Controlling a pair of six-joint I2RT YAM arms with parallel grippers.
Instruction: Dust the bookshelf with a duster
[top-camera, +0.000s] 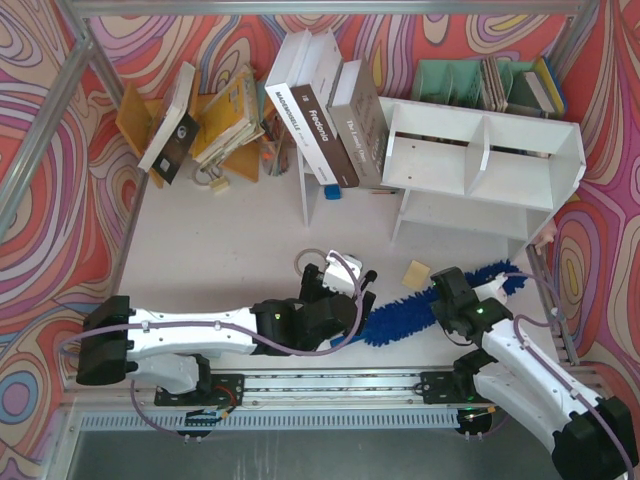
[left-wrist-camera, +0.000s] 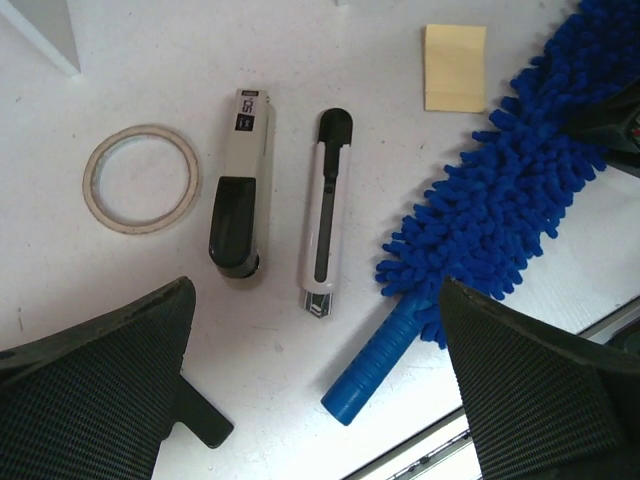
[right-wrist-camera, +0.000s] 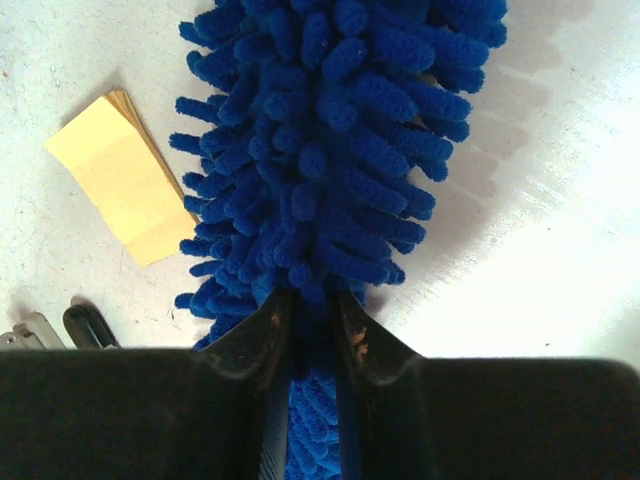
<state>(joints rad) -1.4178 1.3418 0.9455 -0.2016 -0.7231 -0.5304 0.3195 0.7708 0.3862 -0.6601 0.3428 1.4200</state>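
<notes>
The bright blue fluffy duster (top-camera: 420, 312) lies slantwise on the white table in front of the arms, its short handle (left-wrist-camera: 375, 365) pointing toward the near edge. My right gripper (right-wrist-camera: 310, 305) is shut on the fluffy head (right-wrist-camera: 340, 130), the strands squeezed between both fingertips; from above, this gripper (top-camera: 452, 292) sits over the head's middle. My left gripper (left-wrist-camera: 318, 285) hangs wide open above the table, with the handle end low between its fingers and untouched. The white bookshelf (top-camera: 480, 165) stands at the back right, behind the duster.
Under my left gripper lie a tape ring (left-wrist-camera: 140, 178), a stapler (left-wrist-camera: 240, 185) and a utility knife (left-wrist-camera: 328, 210). A yellow note pad (left-wrist-camera: 455, 65) lies beside the duster head. Leaning books (top-camera: 330, 120), a tan rack (top-camera: 135, 120) and a green organizer (top-camera: 450, 80) line the back.
</notes>
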